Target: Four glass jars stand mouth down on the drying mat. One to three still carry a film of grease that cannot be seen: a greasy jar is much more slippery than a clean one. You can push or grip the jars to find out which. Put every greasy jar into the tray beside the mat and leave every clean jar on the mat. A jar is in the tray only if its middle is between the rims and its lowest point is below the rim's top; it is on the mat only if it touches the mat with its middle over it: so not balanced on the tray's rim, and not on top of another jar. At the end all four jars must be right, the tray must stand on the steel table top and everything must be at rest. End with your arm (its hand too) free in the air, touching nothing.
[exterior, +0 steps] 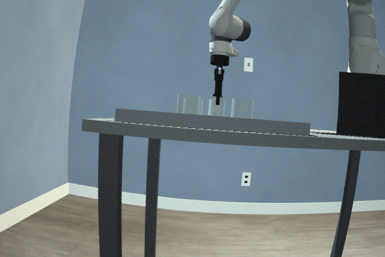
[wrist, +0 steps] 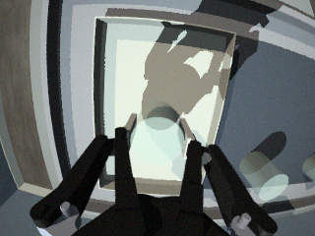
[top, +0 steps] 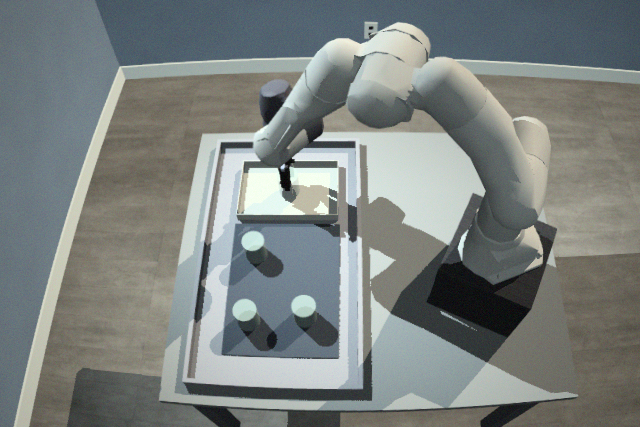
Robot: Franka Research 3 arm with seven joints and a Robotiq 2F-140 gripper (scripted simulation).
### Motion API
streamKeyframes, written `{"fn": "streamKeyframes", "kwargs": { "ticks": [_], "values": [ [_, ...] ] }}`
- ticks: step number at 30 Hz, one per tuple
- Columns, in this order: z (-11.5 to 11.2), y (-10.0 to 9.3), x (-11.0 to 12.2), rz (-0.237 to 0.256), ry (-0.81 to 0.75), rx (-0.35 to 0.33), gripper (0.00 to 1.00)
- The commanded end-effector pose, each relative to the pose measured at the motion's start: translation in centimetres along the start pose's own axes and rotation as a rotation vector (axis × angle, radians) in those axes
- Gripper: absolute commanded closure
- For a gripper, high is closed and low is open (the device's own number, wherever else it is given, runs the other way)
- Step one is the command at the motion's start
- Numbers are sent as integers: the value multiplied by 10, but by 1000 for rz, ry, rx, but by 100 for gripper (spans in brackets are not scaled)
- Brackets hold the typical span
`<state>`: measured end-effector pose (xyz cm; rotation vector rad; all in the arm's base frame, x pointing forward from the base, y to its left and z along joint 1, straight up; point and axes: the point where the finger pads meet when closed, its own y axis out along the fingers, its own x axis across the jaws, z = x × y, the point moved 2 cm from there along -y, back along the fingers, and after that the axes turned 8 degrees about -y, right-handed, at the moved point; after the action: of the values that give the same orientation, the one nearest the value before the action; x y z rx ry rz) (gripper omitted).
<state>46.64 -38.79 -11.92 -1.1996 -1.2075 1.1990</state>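
Fingers (top: 285, 188) (exterior: 217, 102) pinch jar (top: 294, 187) (exterior: 212, 109) (wrist: 157, 143) from both sides, keeping it upright; tray (top: 287, 218) (wrist: 99, 98) beneath them, presumably because jar judged greasy; release likely once seated.

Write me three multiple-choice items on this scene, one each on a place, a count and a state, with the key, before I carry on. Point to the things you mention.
1. Where is the gripper (top: 285, 188) (exterior: 218, 100) (wrist: 157, 124)?
A. Over the robot's base
B. Over the tray (top: 287, 218) (wrist: 97, 69)
C. Over the floor

2. How many jars stand on the mat (top: 320, 267) (wrist: 276, 93)?
A. One
B. Two
C. Three

3. What is the gripper's state?
A. Shut on a glass jar (top: 294, 192) (wrist: 157, 140)
B. Wide open, holding nothing
C. Fully shut, holding nothing

Key:
1 B: the top view shows the fingers inside the tray's outline.
2 C: the top view shows three on the dark mat.
3 A: the wrist view shows the jar between both pads.
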Motion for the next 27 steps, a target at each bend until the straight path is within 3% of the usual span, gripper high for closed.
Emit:
{"fn": "streamKeyframes", "kwargs": {
  "ticks": [1,21,22,27],
  "values": [
    [-3,3,-2,6,-1,-9,100],
    [-5,6,-4,6,-1,-9,100],
    [-5,6,-4,6,-1,-9,0],
    [-5,6,-4,6,-1,-9,0]
  ]
}}
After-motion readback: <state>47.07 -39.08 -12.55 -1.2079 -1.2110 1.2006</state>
